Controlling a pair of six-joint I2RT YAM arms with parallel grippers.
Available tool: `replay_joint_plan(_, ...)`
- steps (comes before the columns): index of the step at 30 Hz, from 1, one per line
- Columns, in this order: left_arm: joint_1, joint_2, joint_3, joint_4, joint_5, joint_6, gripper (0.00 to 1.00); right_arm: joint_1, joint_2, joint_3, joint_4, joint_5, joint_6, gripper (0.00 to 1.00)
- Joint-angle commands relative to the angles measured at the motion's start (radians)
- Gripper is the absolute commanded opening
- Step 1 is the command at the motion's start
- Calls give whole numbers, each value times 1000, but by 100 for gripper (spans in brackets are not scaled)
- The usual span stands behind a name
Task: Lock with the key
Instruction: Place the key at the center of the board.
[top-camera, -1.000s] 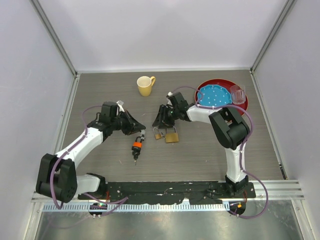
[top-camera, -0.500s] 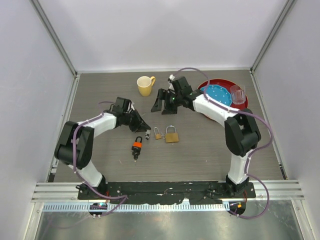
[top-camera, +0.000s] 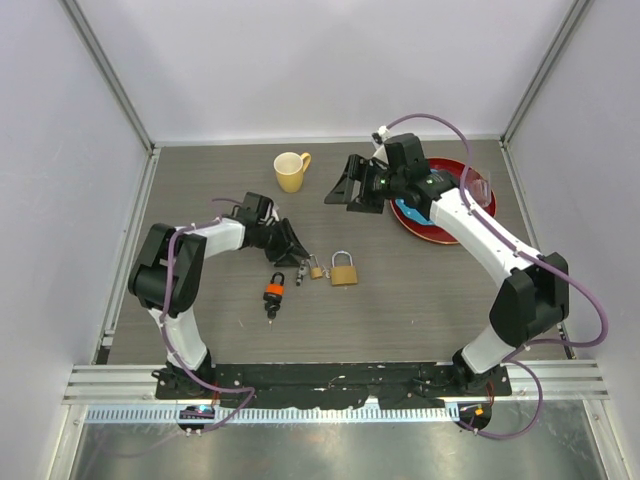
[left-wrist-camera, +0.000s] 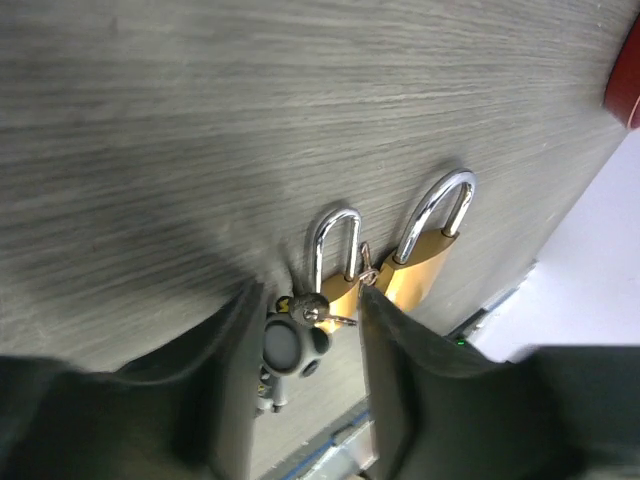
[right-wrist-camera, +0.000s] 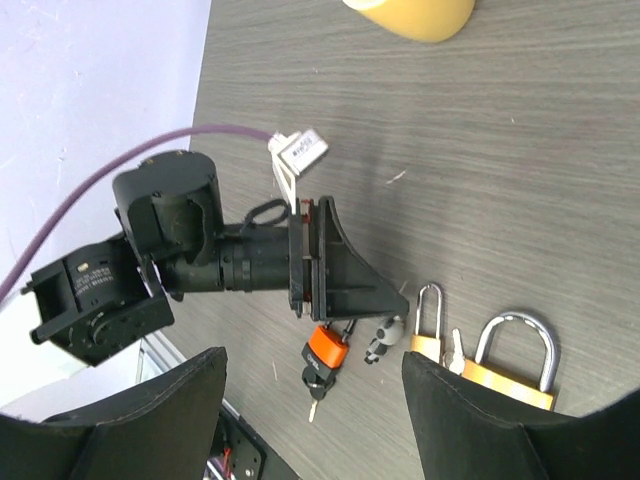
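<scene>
My left gripper (top-camera: 291, 250) is down at the table (top-camera: 420, 290), jaws parted, gripping nothing. In the wrist view the key (left-wrist-camera: 287, 345), w/ its grey-black head, lies on the table btwn my two fingers (left-wrist-camera: 400, 380). The head sits close to one finger, w/ clear space on the other side. The blade end points at the body of the small padlock (left-wrist-camera: 338, 290), but I can't tell whether it's in the keyhole. The small padlock lies flat just past my fingertips, shackle pointing away from me. The big padlock (left-wrist-camera: 425, 255) lies just beside it, also brass, shackle pointing the same way. Something thin & metal shows btwn the two bodies; too small to say what.

From above, the orange padlock (top-camera: 273, 293) lies near my left gripper on the side toward the arm bases, apart from the brass pair.

My right gripper (right-wrist-camera: 313, 385) is up off the table, jaws wide, nothing btwn them. It hangs btwn the yellow mug (top-camera: 290, 171) and the red plate (top-camera: 425, 233), well apart from the padlocks. Its wrist cam looks down on my left gripper, the key & all three padlocks. A clear cup (top-camera: 478, 186) stands at the plate's right rim.
</scene>
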Motion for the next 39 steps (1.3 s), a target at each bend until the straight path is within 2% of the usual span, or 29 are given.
replay_joint_plan(1, -7, -32, 41, 11, -35, 37, 55, -10, -53, -35, -28, -27, -7, 77)
replay_joint_plan(4, -7, -84, 55, -11, -48, 47, 66, -13, -60, -48, -29, -34, -6, 77)
replay_joint_plan(12, -4, -255, 78, -46, -86, 60, 85, -18, -67, -42, -16, -71, -13, 82)
replay_joint_plan(18, 19, -373, 73, -74, -109, 84, 94, -19, -64, -45, -5, -105, -14, 82)
replay_joint_plan(22, 19, -439, 78, -181, -160, 165, 96, -19, -70, -49, 6, -114, -23, 82)
replay_joint_plan(27, 14, -500, 59, -448, -319, 259, 100, -22, -57, -55, 7, -125, -22, 82)
replay_joint_plan(30, -18, -531, 15, -517, -416, 273, 100, -21, -57, -62, 7, -126, -26, 82)
replay_joint_plan(35, -107, -565, -34, -557, -557, 239, 100, -21, -40, -68, 9, -143, -26, 82)
replay_joint_plan(39, -154, -540, -86, -505, -548, 221, 100, -21, -29, -69, 18, -152, -23, 82)
